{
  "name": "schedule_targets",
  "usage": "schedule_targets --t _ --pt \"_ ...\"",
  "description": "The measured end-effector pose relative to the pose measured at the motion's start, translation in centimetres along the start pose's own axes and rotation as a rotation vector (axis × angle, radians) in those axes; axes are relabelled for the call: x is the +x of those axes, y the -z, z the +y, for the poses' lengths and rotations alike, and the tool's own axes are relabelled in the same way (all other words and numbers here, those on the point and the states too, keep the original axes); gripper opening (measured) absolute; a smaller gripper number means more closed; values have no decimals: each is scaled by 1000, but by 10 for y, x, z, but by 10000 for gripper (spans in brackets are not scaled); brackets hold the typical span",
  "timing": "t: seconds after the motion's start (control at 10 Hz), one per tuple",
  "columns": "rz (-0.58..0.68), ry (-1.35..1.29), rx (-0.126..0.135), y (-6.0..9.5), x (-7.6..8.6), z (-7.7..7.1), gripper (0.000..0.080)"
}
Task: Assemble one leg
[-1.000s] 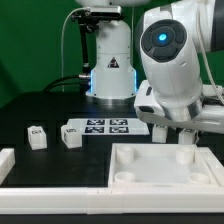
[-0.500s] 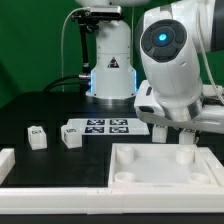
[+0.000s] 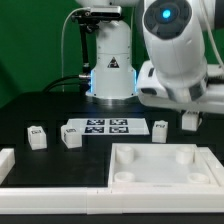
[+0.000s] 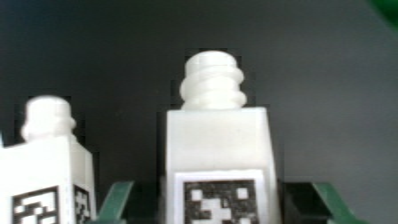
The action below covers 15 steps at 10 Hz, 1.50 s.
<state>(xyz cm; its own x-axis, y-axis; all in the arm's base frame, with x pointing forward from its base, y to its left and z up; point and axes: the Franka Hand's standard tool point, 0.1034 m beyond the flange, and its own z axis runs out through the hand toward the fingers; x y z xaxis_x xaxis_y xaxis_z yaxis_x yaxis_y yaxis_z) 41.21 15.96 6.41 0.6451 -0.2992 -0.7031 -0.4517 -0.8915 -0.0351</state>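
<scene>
In the wrist view one leg [image 4: 222, 140], a white post with a threaded tip and a square tag, lies between my gripper's [image 4: 222, 205] two green fingertips [image 4: 118, 200], with a dark finger pad against each side; the jaws are closed on it. A second leg [image 4: 45, 160] lies beside it, outside the fingers. In the exterior view my gripper's lower end [image 3: 190, 120] hangs under the raised arm, above the far right of the white tabletop [image 3: 150, 178]. One leg [image 3: 160, 128] stands just left of it. Two more legs [image 3: 37, 137] [image 3: 70, 136] sit at the left.
The marker board [image 3: 105, 127] lies between the left legs and the right one. A white L-shaped rail [image 3: 40, 187] runs along the front left. The arm's base [image 3: 110, 70] stands at the back.
The arm has risen from low over the tabletop's far right edge, uncovering the leg near the marker board's right end. The left legs and the tabletop have not moved.
</scene>
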Motion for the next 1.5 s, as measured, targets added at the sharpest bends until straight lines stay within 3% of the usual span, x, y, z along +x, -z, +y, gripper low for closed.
schedule_targets --t 0.1,0.3,0.6,0.7,0.8,1.1,1.2,1.3,1.5 --pt "-2 5 7 10 -3 -2 289" --pt "34 5 14 9 2 -4 290" --pt "297 15 48 13 7 -13 290" --pt "398 71 25 19 15 -8 290" --pt "504 147 -34 30 20 -2 290" --pt "734 281 -57 64 28 -9 290" --pt "809 289 -23 74 30 -18 290" --pt "920 306 37 71 27 -26 290" --pt "1038 354 98 58 16 -34 290"
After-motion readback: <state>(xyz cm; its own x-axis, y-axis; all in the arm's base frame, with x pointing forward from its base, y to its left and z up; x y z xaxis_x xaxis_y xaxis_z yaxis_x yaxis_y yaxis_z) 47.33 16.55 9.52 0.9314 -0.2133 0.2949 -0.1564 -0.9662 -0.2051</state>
